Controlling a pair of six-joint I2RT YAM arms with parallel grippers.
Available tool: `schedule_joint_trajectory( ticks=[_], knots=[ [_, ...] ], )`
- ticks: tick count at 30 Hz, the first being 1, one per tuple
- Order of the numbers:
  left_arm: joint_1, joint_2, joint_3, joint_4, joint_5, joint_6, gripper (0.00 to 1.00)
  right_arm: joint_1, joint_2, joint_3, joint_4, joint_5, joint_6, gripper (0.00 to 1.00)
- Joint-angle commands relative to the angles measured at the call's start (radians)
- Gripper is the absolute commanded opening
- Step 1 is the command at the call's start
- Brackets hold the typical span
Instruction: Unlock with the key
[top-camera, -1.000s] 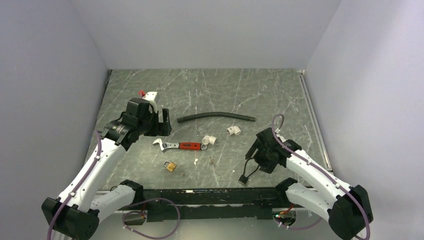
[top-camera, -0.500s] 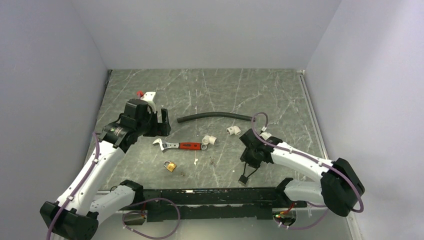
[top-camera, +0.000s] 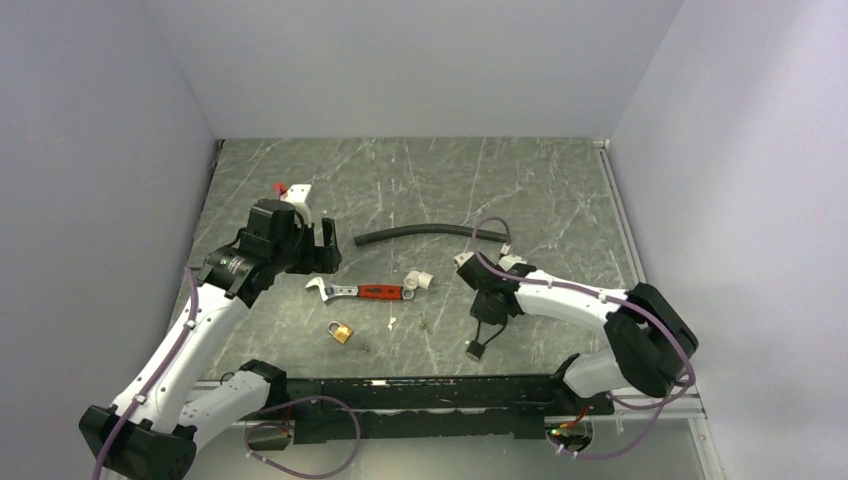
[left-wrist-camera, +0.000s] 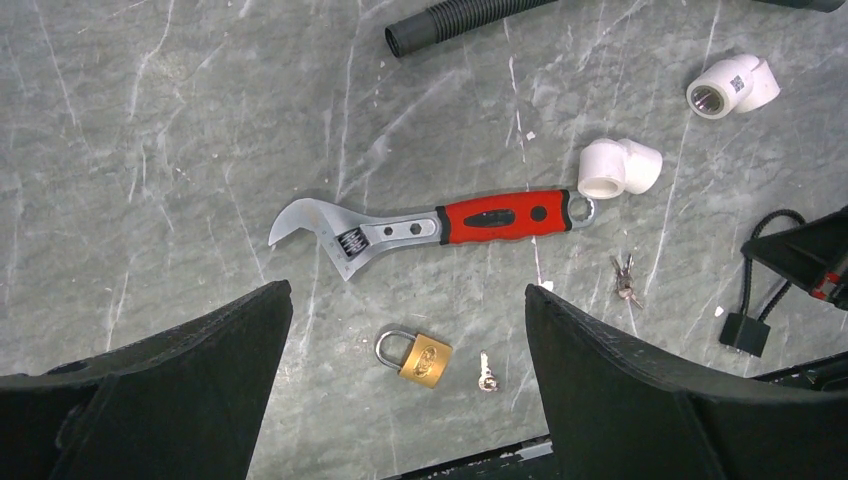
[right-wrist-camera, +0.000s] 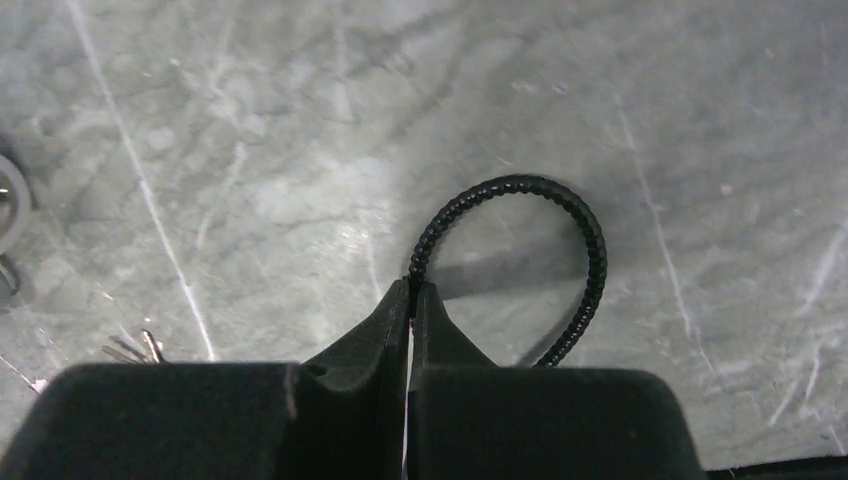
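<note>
While the left gripper (left-wrist-camera: 405, 292) hangs wide open, the right gripper (right-wrist-camera: 410, 292) stretches inward, fully closed

The key (left-wrist-camera: 486, 372) is a tiny thin silvery thing lying flat on the table (left-wrist-camera: 150, 150), just beside the brass padlock (left-wrist-camera: 425, 357), near the table's front edge.
</note>
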Motion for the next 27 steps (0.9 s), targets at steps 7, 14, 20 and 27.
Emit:
schedule_joint_trajectory(
  ticks=[7,14,20,27],
  knots=[
    [0.001,-0.016,-0.003,0.028,-0.009,0.011,0.93,0.004,0.317,0.271,0.132,0.171,-0.409,0.00],
    [-0.001,-0.009,-0.006,0.027,-0.018,0.010,0.93,0.002,0.501,0.446,0.261,0.148,-0.695,0.00],
    [-0.004,0.006,-0.007,0.026,0.002,0.007,0.91,0.002,0.499,0.450,0.287,0.137,-0.808,0.00],
    [-0.050,0.017,-0.022,0.035,0.059,-0.107,0.87,0.002,0.341,0.367,0.247,0.114,-0.804,0.42]
  ],
)
